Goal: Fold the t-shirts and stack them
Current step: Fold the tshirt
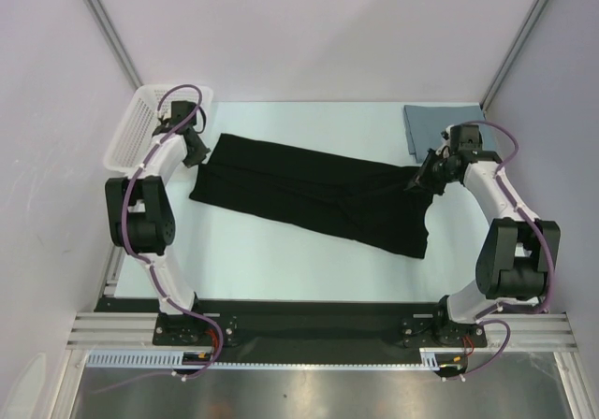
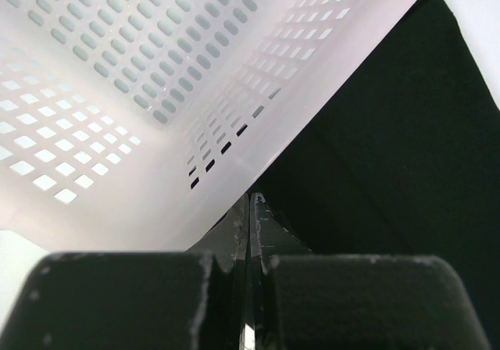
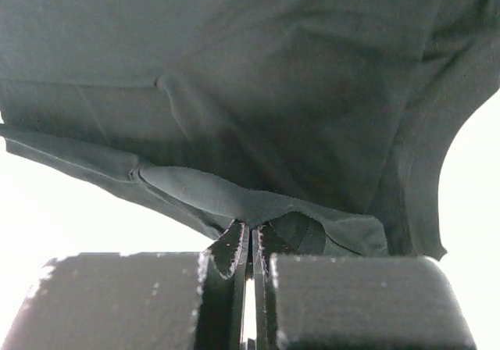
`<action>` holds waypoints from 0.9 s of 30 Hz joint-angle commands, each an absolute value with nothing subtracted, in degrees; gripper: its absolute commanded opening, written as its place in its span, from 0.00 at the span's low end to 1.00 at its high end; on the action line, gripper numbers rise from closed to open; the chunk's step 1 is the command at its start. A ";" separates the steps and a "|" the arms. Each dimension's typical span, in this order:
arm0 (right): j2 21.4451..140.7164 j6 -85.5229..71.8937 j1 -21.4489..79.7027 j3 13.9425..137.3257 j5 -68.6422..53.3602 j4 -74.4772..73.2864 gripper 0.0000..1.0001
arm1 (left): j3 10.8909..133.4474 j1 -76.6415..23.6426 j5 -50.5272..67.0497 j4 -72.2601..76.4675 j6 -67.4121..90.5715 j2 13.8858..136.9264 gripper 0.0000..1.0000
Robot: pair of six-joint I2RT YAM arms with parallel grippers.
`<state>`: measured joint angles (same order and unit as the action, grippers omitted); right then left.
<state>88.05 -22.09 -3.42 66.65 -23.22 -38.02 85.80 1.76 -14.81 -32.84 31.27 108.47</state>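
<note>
While the right pincer (image 1: 416, 183) clamps the right end of the black t-shirt (image 1: 309, 195) stretched across the surface (image 1: 281, 269) and the left pincer (image 1: 200, 155), closed tight, sits at its far-left corner, the fold seems just beginning, needing both ends lifted and carried over evenly.

White mesh basket (image 1: 131, 131), far left

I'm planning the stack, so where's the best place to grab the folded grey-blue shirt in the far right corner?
Pinch the grey-blue shirt at its left edge, coming from the left across the table. It lies flat and folded, so only an edge gives a bite, and the right arm hides its near end while the enclosure wall likely crowds its right side.
</note>
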 commanded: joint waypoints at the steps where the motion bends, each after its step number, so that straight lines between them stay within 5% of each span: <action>1: 89.47 -22.32 -3.60 70.48 -23.73 -35.77 0.00 | 89.03 2.46 -19.95 -33.13 29.00 109.33 0.00; 16: 93.43 -22.24 -3.34 72.16 -22.59 -36.39 0.02 | 92.11 2.37 -20.92 -33.40 28.74 112.85 0.01; 22: 97.99 -23.20 -3.52 73.12 -19.26 -35.77 0.12 | 91.40 2.11 -21.18 -31.11 25.94 112.41 0.34; 27: 101.42 -23.02 -3.34 76.46 -13.37 -37.26 0.16 | 98.16 0.62 -23.20 -36.03 22.51 111.90 0.36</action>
